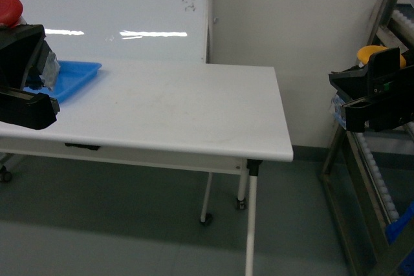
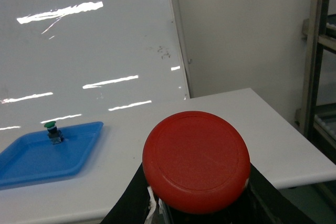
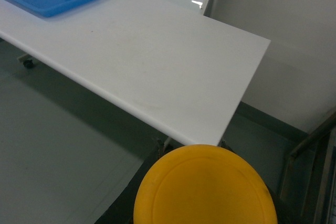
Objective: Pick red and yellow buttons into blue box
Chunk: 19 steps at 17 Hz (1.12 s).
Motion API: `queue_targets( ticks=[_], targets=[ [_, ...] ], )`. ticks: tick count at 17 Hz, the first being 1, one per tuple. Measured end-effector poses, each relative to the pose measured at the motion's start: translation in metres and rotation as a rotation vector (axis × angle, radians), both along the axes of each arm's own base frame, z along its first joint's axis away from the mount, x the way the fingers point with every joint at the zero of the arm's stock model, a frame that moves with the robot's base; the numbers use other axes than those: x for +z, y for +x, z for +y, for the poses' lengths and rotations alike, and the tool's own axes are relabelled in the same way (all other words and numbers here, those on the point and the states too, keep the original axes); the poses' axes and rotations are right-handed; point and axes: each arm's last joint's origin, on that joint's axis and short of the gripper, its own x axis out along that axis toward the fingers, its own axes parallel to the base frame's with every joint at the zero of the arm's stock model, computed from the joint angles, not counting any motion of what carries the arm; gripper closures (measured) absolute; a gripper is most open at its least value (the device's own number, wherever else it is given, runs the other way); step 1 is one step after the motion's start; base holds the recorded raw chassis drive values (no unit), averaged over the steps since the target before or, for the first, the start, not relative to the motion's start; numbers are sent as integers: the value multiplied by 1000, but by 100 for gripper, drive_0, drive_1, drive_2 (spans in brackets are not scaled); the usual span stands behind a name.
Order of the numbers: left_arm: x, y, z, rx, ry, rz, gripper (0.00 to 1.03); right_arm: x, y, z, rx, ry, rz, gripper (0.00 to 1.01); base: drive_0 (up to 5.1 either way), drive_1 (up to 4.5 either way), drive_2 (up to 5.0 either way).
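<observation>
Left gripper [image 1: 26,85] and right gripper [image 1: 372,92] hang raised (each clamped on something).

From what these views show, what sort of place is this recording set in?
Probably a lab or workshop room, not a home: a white folding table on castors, a large whiteboard against the wall, and a metal rack with rollers on the right.
</observation>
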Motion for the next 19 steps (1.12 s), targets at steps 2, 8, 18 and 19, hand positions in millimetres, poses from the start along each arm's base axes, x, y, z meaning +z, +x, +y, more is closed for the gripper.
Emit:
queue_targets(
  ticks=[2,8,18,19],
  targets=[
    [0,0,0,0,0,-1,78,0,0,0,-2,0,-3,74,469,-344,-126],
    [0,0,0,0,0,0,78,0,0,0,-1,0,0,74,465,-325,-126],
    [0,0,0,-3,0,0,78,0,0,0,-2,-1,0,74,461,-306,-127],
    [0,0,0,-3,1,2,78,0,0,0,-4,-1,0,74,469,-221,-221]
  ],
)
